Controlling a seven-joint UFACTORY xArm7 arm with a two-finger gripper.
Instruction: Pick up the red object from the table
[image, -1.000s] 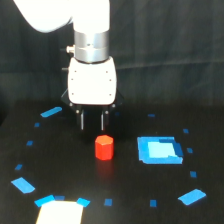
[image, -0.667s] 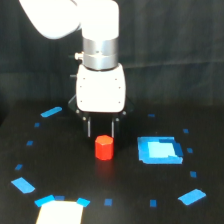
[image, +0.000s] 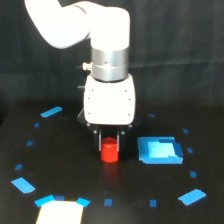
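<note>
Black matte table (image: 60, 160) fills the lower half of my one view, the exterior camera, and its far edge meets a dark curtain (image: 190, 60) behind the arm. Around the red object (image: 109, 152) I see bare black surface on the view's left and toward the camera. On the view's right a light-blue square patch (image: 160, 150) lies near the red object but apart from it. At the bottom edge a pale rectangular sheet (image: 60, 213) lies cut off by the frame.

I count one red object, one light-blue patch and one pale sheet. Blue tape marks ring the work area; I count roughly a dozen, the larger ones at the far left (image: 51, 111), near left (image: 23, 185) and near right (image: 192, 196), the rest small dots I cannot count surely.

My gripper (image: 109, 141) hangs straight down under the white arm (image: 107, 60), directly over the red object. Two dark fingers (image: 99, 136) show below the white body, apart, one at each side of the object's top. I cannot tell whether they touch it. The red object stands upright on the table.
</note>
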